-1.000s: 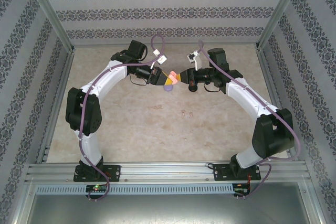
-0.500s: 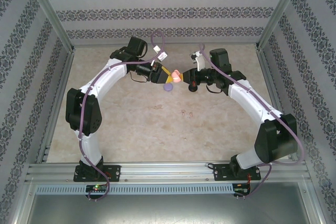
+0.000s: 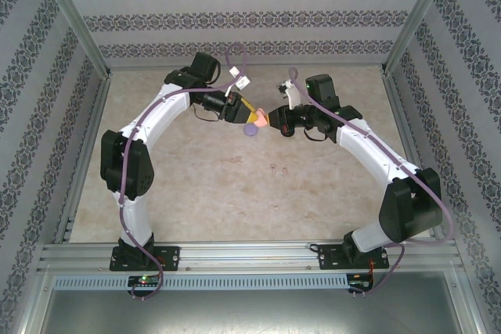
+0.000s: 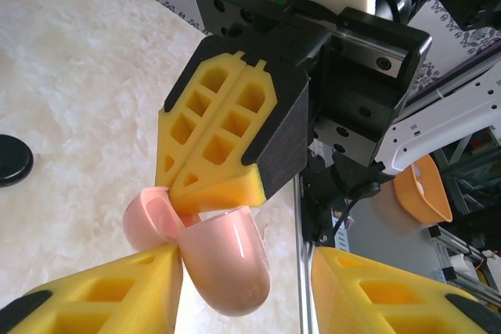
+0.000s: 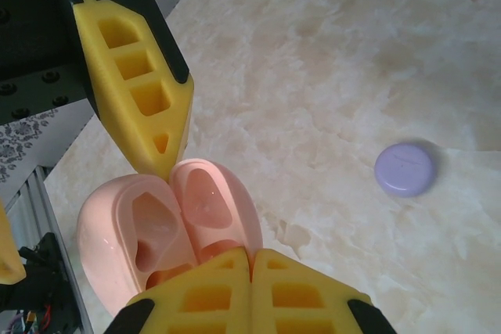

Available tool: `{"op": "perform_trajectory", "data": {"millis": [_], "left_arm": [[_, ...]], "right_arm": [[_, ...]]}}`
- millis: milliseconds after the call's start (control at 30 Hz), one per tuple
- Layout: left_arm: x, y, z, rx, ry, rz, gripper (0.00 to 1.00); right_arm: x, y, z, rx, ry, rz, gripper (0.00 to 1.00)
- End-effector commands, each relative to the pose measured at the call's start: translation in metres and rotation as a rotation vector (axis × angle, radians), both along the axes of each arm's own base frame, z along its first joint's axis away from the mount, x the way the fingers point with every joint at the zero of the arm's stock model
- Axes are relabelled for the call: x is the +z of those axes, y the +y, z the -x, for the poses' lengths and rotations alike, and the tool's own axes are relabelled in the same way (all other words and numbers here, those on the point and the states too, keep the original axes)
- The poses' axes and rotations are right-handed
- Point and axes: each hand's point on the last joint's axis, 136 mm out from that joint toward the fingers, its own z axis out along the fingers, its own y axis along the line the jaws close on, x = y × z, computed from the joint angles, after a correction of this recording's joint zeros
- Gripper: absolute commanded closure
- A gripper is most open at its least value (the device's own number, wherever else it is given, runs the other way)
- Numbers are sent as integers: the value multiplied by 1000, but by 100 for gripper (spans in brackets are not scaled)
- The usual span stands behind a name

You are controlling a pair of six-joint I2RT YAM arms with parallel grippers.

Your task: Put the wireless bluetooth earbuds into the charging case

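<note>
Two-armed handling of an open pink case [image 5: 156,232], mid-air above the far half of the worktop [image 3: 203,185]. Shows the right pincer [image 5: 250,260] closed, tips at the join of the two shells; cannot tell whether pinching a rim there. Shows the left pincer [image 4: 244,256] spread, with one pad [image 4: 117,295] touching the case and the other well apart from it.

Finds both shells bare inside: a moulded well on one side, a smooth hollow on the other, no earbud in either. Leaves a shut purple case [image 5: 404,168] flat on the worktop just below, and a black disc [image 4: 9,160], likely a third case, off to one side. Puts two tiny specks [image 3: 276,167] on the worktop nearer the bases, possibly earbuds, too small to tell.

Looks like a handover or re-grip ahead of any loading. To do it well: secure a firm hold with one pincer before easing the other away, hold the hinge open, turn the well upward, then set the case down flat to free a pincer for an earbud. Risks a drop, given so smooth and rounded a shell.
</note>
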Motion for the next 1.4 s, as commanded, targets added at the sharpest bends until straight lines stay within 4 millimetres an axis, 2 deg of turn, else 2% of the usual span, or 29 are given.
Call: {"op": "perform_trajectory", "data": {"millis": [0, 367, 533, 900, 1367], "left_arm": [[-4, -2, 5, -33, 12, -2, 53], [-28, -2, -1, -23, 40, -60, 51], [-27, -2, -3, -23, 36, -58, 50], [-24, -2, -1, -28, 40, -53, 54], [-22, -5, 0, -37, 52, -27, 73]], "right_arm": [[17, 5, -3, 17, -66, 8, 100], [16, 7, 0, 29, -77, 63, 100], [8, 11, 2, 43, -81, 126, 100], [7, 16, 0, 48, -92, 165, 100], [11, 22, 1, 54, -107, 172, 100]]}}
